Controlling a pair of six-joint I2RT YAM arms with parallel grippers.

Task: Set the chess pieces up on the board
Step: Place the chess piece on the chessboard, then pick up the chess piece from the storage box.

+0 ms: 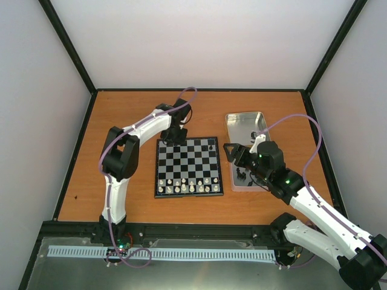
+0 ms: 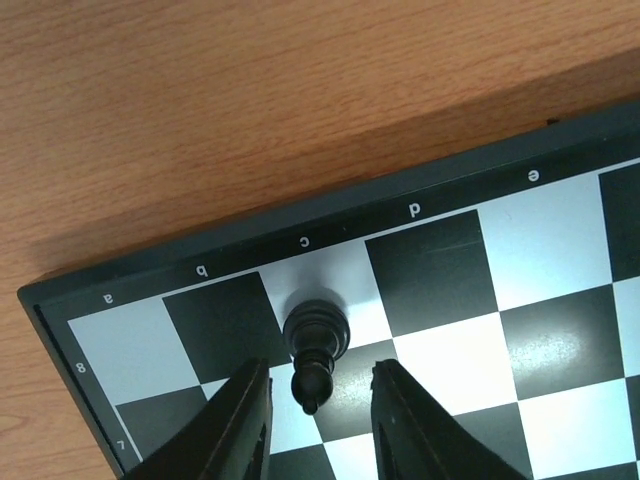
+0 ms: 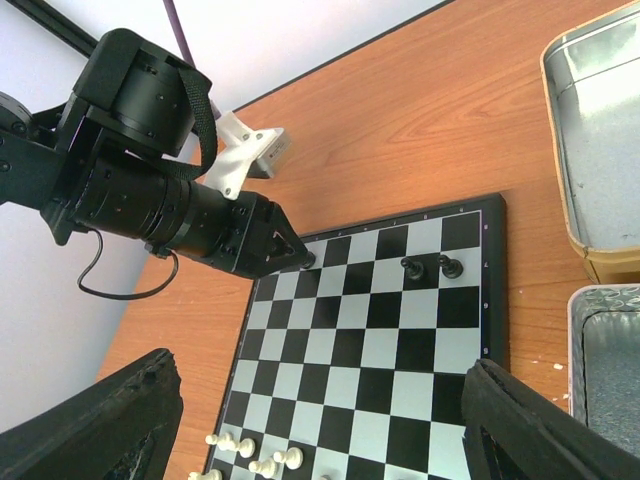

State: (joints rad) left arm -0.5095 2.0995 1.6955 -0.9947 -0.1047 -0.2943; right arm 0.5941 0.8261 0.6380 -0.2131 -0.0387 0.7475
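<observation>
I am working on the placing step for Black's back row. The left hand point(image 2: 318, 375) is hanging over the far left corner of the board point(image 2: 430, 190), where a black piece point(image 2: 315, 335) is standing upright on the light square marked c in the far row. Its fingers point(image 2: 245, 420) are flanking the piece with a gap showing on each side, so I am reading this hand as released rather than grasping. The right hand point(image 3: 322, 365) is spread wide with nothing in it, hovering beside the board's right edge over a tin point(image 1: 234, 186) on the bench point(image 2: 250, 100). Two other black pieces point(image 3: 412, 268) are standing in the second row from the far edge, near the right corner, and the white pieces point(image 1: 184, 186) are filling the near rows. For the next move I am planning a straight lift of the left hand, since the piece's head is sitting between the fingers and a sideways drift could topple it.
</observation>
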